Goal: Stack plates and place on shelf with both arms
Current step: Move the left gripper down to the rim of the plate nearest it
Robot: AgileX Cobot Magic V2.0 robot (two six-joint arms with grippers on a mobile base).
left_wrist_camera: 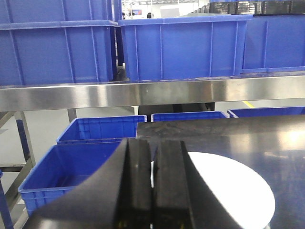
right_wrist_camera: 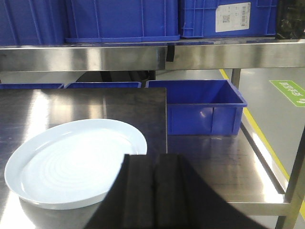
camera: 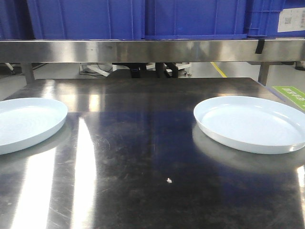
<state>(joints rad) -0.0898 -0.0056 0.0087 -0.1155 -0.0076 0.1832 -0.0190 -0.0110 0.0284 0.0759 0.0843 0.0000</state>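
Two pale bluish-white plates lie flat and unstacked on the dark steel tabletop (camera: 143, 157), well apart: the left plate (camera: 24, 124) at the table's left edge, the right plate (camera: 252, 125) near its right edge. Beyond the table runs the brushed stainless-steel shelf (camera: 143, 50), carrying big blue crates (camera: 190, 19) and no plate. The left gripper (left_wrist_camera: 152, 160) is held level above the table, back from the left plate, its black fingers pressed together on nothing. The right gripper (right_wrist_camera: 152, 167) is held level above the table, back from the right plate, its fingers likewise pressed together and empty. A tiny white speck (camera: 168, 180) lies on the tabletop between the plates.
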